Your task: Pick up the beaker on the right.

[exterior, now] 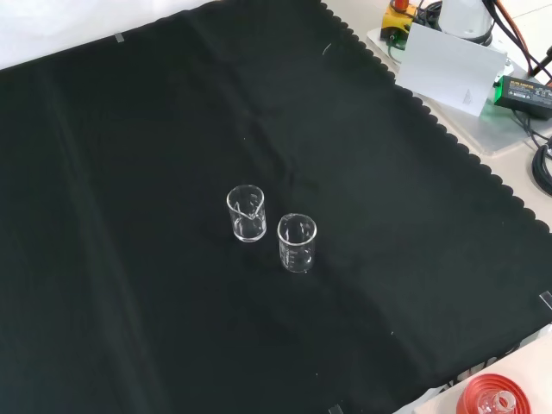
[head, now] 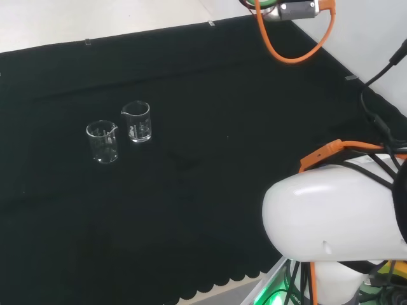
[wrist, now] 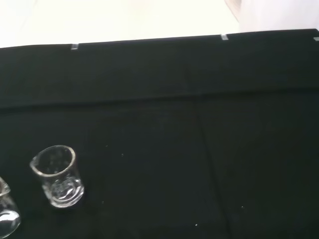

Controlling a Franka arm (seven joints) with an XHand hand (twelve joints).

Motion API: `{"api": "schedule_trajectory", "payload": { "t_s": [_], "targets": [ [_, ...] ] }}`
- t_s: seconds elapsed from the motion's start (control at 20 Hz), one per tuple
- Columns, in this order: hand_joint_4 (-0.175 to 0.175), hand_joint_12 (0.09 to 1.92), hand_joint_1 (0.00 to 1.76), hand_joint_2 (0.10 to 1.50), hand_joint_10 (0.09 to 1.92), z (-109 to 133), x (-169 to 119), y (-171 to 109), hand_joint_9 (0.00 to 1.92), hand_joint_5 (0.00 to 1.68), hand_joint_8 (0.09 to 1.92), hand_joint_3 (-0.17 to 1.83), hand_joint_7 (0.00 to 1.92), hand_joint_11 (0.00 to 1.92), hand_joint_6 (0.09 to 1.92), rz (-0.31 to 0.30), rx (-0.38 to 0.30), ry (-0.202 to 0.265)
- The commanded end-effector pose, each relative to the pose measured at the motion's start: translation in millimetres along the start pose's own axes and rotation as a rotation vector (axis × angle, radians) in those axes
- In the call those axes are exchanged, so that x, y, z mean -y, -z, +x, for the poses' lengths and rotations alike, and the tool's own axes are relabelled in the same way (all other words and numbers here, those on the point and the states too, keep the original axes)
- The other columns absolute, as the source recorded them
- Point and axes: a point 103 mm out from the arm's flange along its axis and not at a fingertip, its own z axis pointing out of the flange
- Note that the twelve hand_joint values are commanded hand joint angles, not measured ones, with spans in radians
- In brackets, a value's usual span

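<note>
Two clear glass beakers stand upright on the black cloth (head: 210, 210) that covers the tabletop, close beside each other but not touching. Both appear empty.

In the head view, the right-hand beaker (head: 137, 121) stands slightly farther back than the left-hand beaker (head: 103, 142). In the front view, the same pair stands near the middle of the cloth: one beaker (exterior: 297, 243) is to the right and a little nearer the camera, the other (exterior: 246, 212) to the left. By the quarter turn between the two views, the head view's right-hand beaker is probably the upper-left one in the front view; this is a judgement, not a certainty. In the wrist view, one beaker (wrist: 57, 175) is fully visible, and the edge of a second (wrist: 7, 219) shows at the picture's border.

The arm's white link (head: 331, 216) occupies the head view's lower right, well apart from both beakers. The state of the hand cannot be told from these views.

Step in hand: approach. No beaker is grasped or lifted.

The next move calls for bringing the hand to the target beaker from its free side, away from its neighbour. The narrow gap between the beakers leaves little room for fingers, and clear glass on cloth can tip if nudged.
</note>
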Motion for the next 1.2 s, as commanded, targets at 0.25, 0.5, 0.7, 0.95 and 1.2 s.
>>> {"api": "schedule_trajectory", "payload": {
  "t_s": [0.25, 0.5, 0.7, 0.95, 1.2],
  "targets": [
    [-0.048, 0.95, 0.33, 1.31, 0.72, -34, -60, -55, 0.05, 0.18, 0.49, 0.1, 0.04, 0.0, 0.09, 0.034, -0.068, -0.031],
    [-0.05, 0.96, 0.34, 1.3, 0.72, -35, -112, -98, 0.06, 0.18, 0.51, 0.1, 0.04, 0.0, 0.09, 0.044, -0.119, 0.017],
    [-0.05, 0.97, 0.34, 1.3, 0.72, -33, -136, -124, 0.06, 0.18, 0.52, 0.11, 0.03, 0.0, 0.09, 0.063, -0.144, 0.035],
    [-0.051, 0.97, 0.34, 1.29, 0.72, -28, -159, -152, 0.06, 0.18, 0.52, 0.11, 0.03, 0.0, 0.09, 0.074, -0.172, 0.071],
    [-0.051, 0.98, 0.44, 1.21, 0.73, -22, -178, -181, 0.08, 0.18, 0.54, 0.08, 0.03, 0.0, 0.09, 0.088, -0.228, 0.133]
  ]
}}
